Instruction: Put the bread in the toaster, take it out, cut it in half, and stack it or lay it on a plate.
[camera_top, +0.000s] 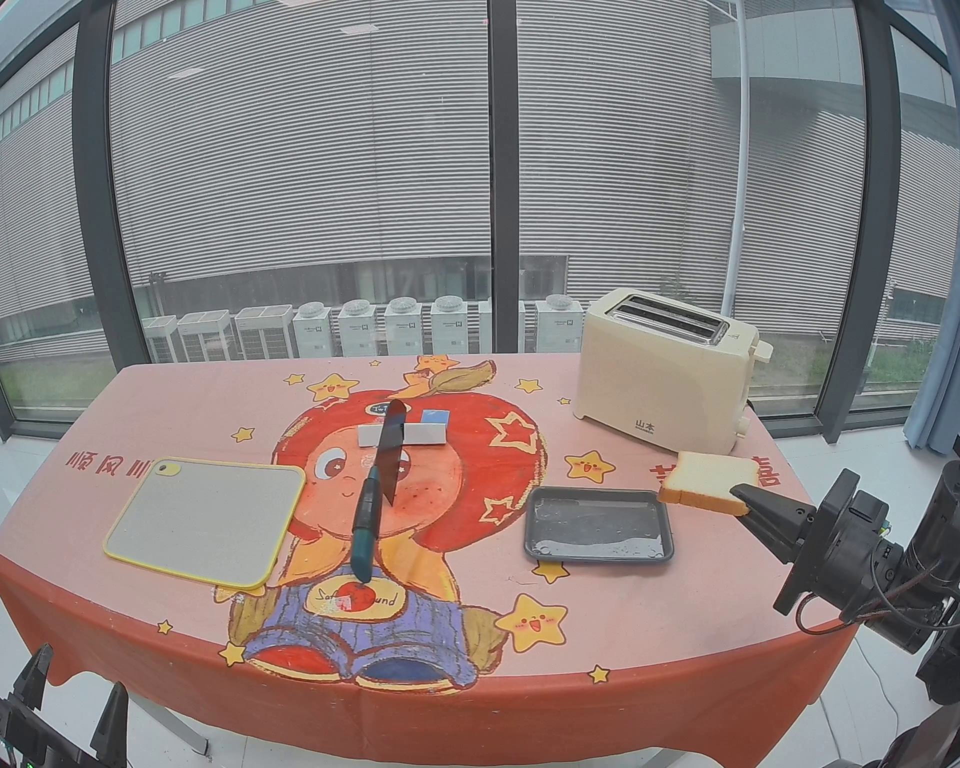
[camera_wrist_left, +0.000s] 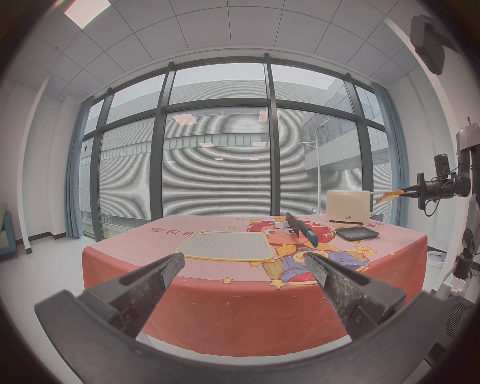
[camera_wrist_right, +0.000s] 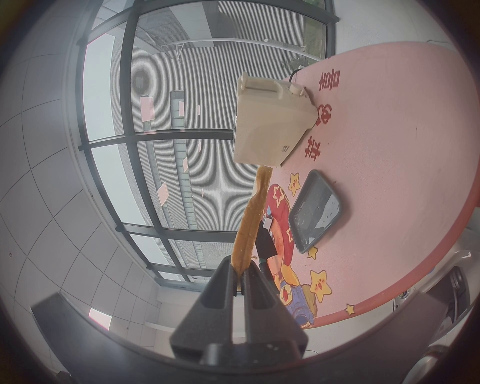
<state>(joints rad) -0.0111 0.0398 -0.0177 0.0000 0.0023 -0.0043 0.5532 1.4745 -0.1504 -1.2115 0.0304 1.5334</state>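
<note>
Head view: pinching bread (camera_top: 705, 478) by one edge in right gripper (camera_top: 742, 493) (left gripper (camera_wrist_left: 245, 262) spread wide), toaster (camera_top: 660, 380) just ahead; may sag and jam on insertion.

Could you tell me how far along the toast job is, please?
Done: the bread is lifted, pinched in the right gripper beside the toaster. In hand: getting it into the slots, which look empty. Left: toasting, removal, cutting on the cutting board with the knife, then plating on the black tray. The left gripper is open.
</note>
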